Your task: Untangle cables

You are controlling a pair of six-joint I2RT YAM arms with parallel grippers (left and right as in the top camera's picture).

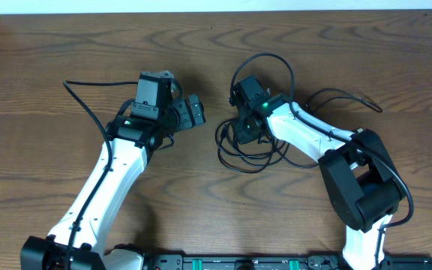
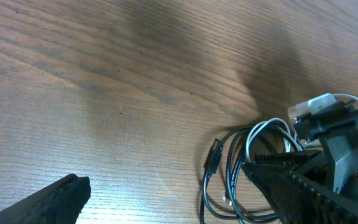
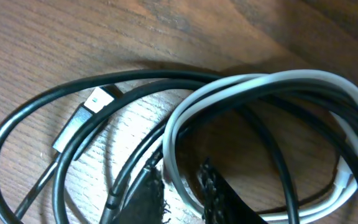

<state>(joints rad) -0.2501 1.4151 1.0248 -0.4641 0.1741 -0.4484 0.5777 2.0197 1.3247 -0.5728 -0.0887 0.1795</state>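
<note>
fingers of the left arm [image 1: 111, 180], the left fingers [image 2: 48, 202], stand spread wide and released, holding nothing, high over bare wood. seen from overhead, the left arm comes in from 7 o'clock and its tip points toward 3 o'clock, at the cables [image 1: 250, 156], near them but apart from them. the cables lie as one loose tangle on the brown wooden bench [image 1: 51, 45], a little toward 3 o'clock from its middle. the right arm [image 1: 306, 135] reaches in from 5 o'clock and its end sits directly over the tangle, hiding part of it.

the right wrist view looks closely down onto the heap. the right fingers [image 3: 219, 196] show as two dark tips at 6 o'clock of that view, standing close together on either side of the white cable [image 3: 266, 81]. the white cable runs between them as a doubled strand, then arcs up toward 12 o'clock and bends round at 3 o'clock. whether the fingers are clenched on it or only straddle it cannot be told.

black cables [image 3: 42, 102] loop around and under the white one, sweeping from 9 o'clock across the top of the view. inside the black loop, at 9 o'clock, a black plug [image 3: 70, 129] with a silver metal tip lies flat on the wood. in the left wrist view the tangle sits at 4 o'clock, black loops with a white strand among them, and a small black plug end [image 2: 213, 158] lies at its 9 o'clock edge.
</note>
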